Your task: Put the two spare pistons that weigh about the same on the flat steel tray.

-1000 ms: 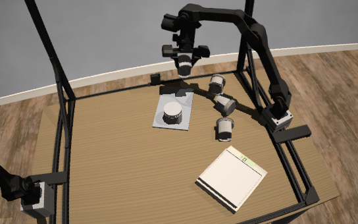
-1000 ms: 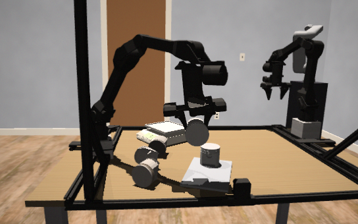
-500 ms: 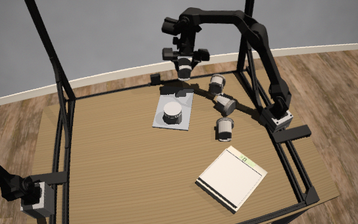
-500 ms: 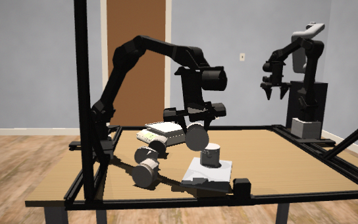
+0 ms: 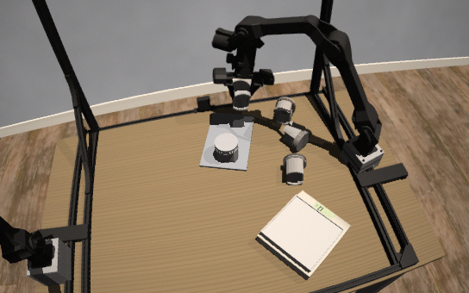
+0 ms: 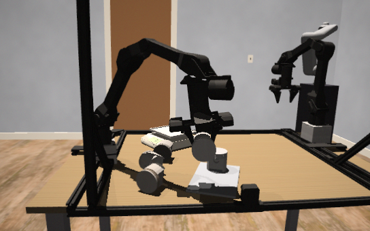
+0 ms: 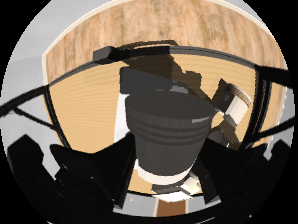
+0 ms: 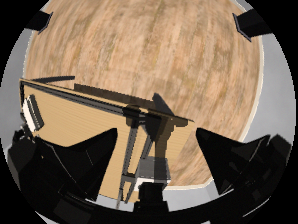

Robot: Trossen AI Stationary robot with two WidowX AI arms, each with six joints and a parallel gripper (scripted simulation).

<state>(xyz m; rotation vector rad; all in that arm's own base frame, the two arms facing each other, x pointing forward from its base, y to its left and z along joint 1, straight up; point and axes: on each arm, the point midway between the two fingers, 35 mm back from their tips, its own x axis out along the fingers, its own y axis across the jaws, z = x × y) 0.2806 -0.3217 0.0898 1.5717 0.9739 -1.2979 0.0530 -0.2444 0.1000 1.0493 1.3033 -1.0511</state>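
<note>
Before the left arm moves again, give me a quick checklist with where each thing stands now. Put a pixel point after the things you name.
1. Left gripper (image 5: 242, 96) (image 6: 203, 137) (image 7: 167, 165) closed on a piston (image 5: 241, 100) (image 6: 204, 147) (image 7: 167, 127): ok.
2. Held piston clear of the standing piston (image 5: 226, 144) (image 6: 217, 160): ok, there's a gap from above.
3. Tray (image 5: 207, 158) (image 6: 198, 176) lying flat on the bench: ok.
4. Three other pistons (image 5: 284, 109) (image 5: 295, 137) (image 5: 295, 169) off the tray: ok.
5. Held piston matches the standing one in weight: cannot tell.
6. Right gripper (image 6: 285, 98) (image 8: 156, 131) empty: ok, open.
</note>
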